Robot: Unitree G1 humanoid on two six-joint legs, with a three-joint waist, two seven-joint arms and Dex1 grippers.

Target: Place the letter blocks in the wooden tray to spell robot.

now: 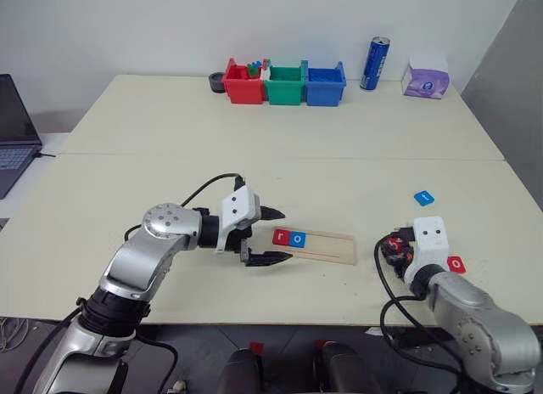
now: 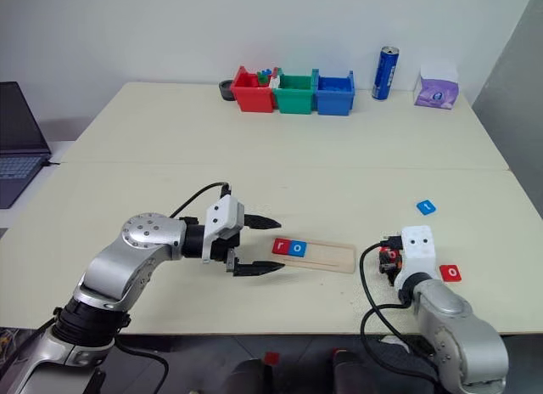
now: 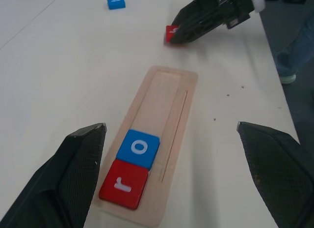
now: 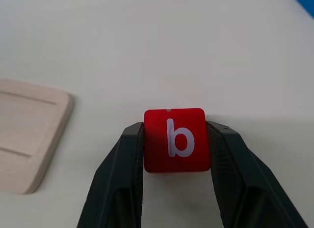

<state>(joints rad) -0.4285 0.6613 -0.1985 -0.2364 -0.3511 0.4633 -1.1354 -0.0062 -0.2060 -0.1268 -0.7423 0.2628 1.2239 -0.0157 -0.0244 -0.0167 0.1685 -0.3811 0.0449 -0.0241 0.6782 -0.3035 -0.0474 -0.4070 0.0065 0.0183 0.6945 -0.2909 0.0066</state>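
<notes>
The wooden tray [image 1: 316,244] lies flat on the table [image 1: 280,131], right in front of the robot. Two letter blocks sit in its left end, side by side and touching: a red r block [image 1: 281,237] first, then a blue o block [image 1: 297,239]. The rest of the tray is bare.

The right gripper [image 4: 176,139] has its two black fingers closed on a red b block [image 4: 175,139], one finger on each side edge. It holds the block just above the table, a little way off the right end of the tray. The letter faces up, so you can read it.

The left gripper [image 1: 265,235] is spread wide and holds nothing. It hangs at the left end of the tray, pointing along it.

Another red o block [image 1: 456,264] lies on the table next to the right arm. A blue block [image 1: 424,197] lies farther back, well apart from the tray; I cannot read its letter.

These blocks look small, hard and light. They look smooth too, so they might slip or twist if pinched on a corner. I think the best hold is on two flat side edges, like now. The b likely goes right next to the blue o, and should be set down flat.
</notes>
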